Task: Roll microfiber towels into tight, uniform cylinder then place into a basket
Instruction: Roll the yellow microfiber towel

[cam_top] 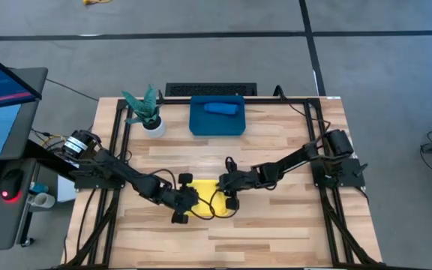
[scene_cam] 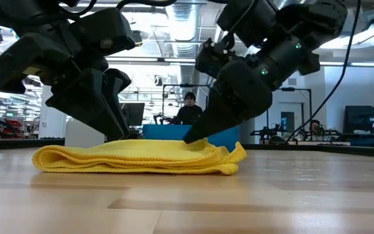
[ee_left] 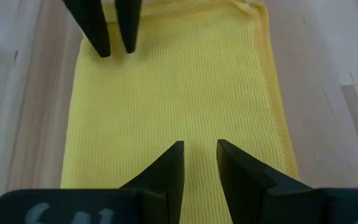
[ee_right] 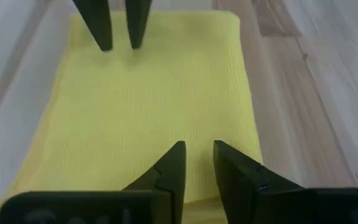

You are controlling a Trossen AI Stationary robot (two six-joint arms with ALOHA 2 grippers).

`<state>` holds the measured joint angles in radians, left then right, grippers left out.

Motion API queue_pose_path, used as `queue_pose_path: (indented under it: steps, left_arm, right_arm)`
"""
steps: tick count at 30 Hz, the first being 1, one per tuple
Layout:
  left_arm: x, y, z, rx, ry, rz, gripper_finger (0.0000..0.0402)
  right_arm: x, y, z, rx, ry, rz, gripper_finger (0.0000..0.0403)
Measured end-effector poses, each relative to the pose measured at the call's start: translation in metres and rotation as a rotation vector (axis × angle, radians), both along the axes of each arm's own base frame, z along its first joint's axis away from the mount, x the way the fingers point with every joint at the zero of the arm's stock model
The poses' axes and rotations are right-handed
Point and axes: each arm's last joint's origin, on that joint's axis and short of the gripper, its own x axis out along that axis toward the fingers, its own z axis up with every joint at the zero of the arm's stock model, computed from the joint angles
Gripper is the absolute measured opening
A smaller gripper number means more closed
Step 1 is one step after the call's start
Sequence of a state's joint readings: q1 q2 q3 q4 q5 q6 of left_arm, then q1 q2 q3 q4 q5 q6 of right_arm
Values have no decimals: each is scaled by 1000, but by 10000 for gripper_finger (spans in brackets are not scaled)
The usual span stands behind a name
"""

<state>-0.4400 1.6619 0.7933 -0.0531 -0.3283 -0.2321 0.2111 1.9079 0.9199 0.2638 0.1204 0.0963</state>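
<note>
Folded flat at the near middle of the tabletop [cam_top: 276, 150], the yellow towel [scene_cam: 135, 158] is met by the left gripper [ee_left: 194, 149] and right gripper [ee_right: 194, 149], jaws slightly parted, nothing held. Rolling is judged not yet begun; an edge must be pinched. Only the high view shows the blue towel [cam_top: 220, 108] in the far basket [cam_top: 198, 126].

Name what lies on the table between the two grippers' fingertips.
The yellow towel, folded flat: the left gripper and right gripper stand over its opposite ends, fingers slightly parted. Both wrist views show only yellow cloth between them.
</note>
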Motion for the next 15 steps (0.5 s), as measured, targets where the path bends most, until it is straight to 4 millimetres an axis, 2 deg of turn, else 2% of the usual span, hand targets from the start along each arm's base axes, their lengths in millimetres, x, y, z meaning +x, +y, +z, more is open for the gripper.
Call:
queue_pose_path:
  steps: [8, 15]
  left_arm:
    - [0, 0, 0, 2, 5, 5, 88]
    - [-4, 6, 3, 84, 46, 164, 88]
  right_arm:
    - [-2, -11, -3, 3, 82, -58, 50]
    - [-8, -23, -9, 18, 190, -128, 20]
